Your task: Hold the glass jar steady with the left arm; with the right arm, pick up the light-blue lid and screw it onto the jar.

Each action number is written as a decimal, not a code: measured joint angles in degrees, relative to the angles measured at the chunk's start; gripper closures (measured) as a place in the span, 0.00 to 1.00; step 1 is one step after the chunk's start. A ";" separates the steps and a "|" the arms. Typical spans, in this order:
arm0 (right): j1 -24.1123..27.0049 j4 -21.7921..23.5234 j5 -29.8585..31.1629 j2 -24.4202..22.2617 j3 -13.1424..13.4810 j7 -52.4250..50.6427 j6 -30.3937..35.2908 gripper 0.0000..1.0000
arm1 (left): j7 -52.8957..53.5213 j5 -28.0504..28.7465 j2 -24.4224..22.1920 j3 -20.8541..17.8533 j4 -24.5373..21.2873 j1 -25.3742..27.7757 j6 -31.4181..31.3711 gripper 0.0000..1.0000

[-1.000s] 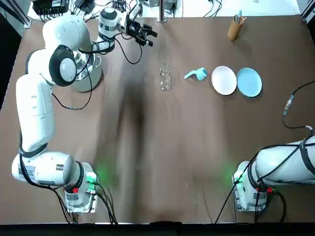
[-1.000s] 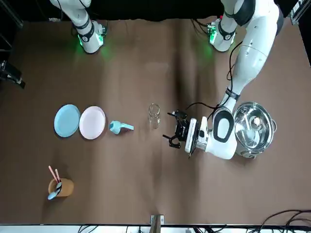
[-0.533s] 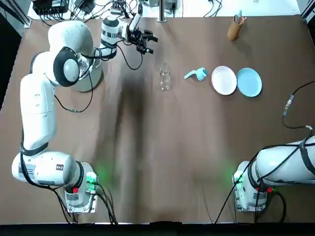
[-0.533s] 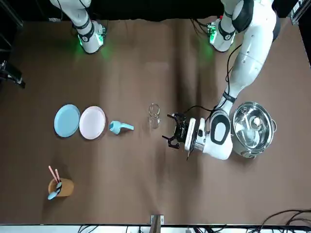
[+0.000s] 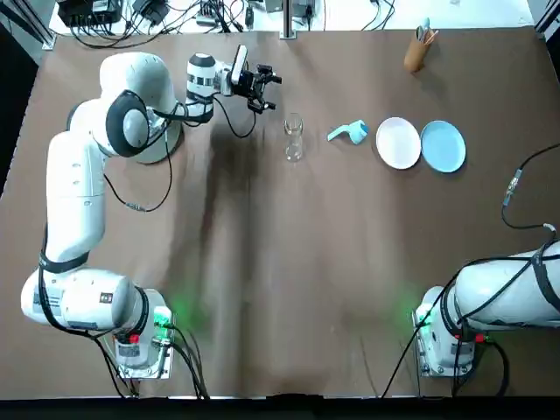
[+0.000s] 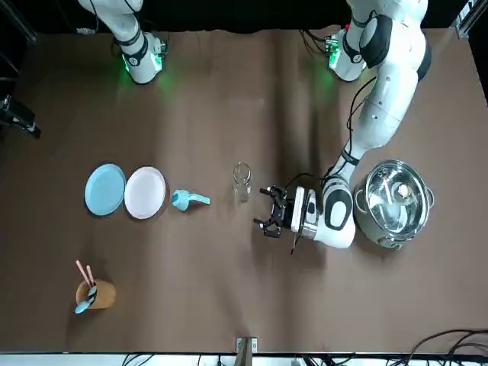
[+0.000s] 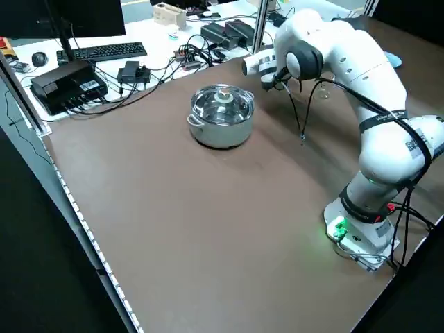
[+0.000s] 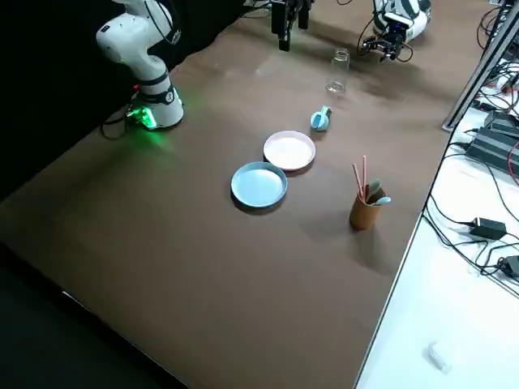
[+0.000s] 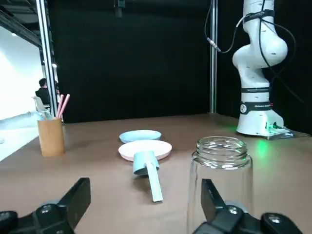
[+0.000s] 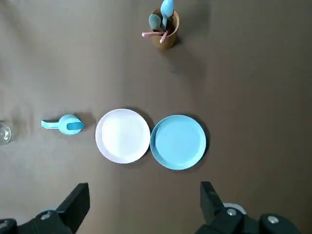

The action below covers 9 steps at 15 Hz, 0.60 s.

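Observation:
The clear glass jar [image 5: 293, 138] [image 6: 242, 181] stands upright and uncapped at the far middle of the table. My left gripper [image 5: 267, 90] [image 6: 265, 210] lies low and sideways just left of it, open, with a short gap to the glass. In the left wrist view the jar [image 9: 222, 180] stands ahead of the open left gripper [image 9: 145, 197], off to one finger's side. A light-blue scoop-like piece with a handle [image 5: 350, 132] [image 10: 66, 124] lies right of the jar. My right gripper [image 10: 145, 195] hangs open high above the plates, holding nothing.
A white plate [image 5: 398, 143] and a light-blue plate [image 5: 443, 146] sit side by side right of the scoop piece. A brown cup of utensils [image 5: 418, 48] stands at the far right. A steel pot [image 6: 395, 202] sits behind the left arm's wrist.
My left gripper has swung rightward and nearer to the jar, its forearm following. The jar, scoop piece and plates have not moved.

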<state>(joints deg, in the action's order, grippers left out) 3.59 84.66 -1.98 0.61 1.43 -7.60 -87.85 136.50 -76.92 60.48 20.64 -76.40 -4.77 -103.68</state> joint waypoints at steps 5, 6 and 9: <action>-0.02 -0.06 0.00 0.00 -0.06 0.00 -0.17 0.00 | 0.71 -2.08 0.85 0.00 0.01 -0.33 -0.56 0.00; -0.02 -0.11 0.00 0.00 -0.06 0.00 -0.24 0.00 | 0.71 -2.08 0.92 0.00 0.01 -0.33 -0.83 0.00; -0.03 -0.14 0.00 0.00 -0.07 0.00 -0.24 0.00 | 0.70 -2.08 1.10 0.00 -0.05 -0.34 -1.03 0.00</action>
<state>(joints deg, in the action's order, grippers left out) 3.57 84.52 -1.98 0.61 1.37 -7.60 -88.09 137.20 -78.99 61.58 20.64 -76.45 -5.11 -104.71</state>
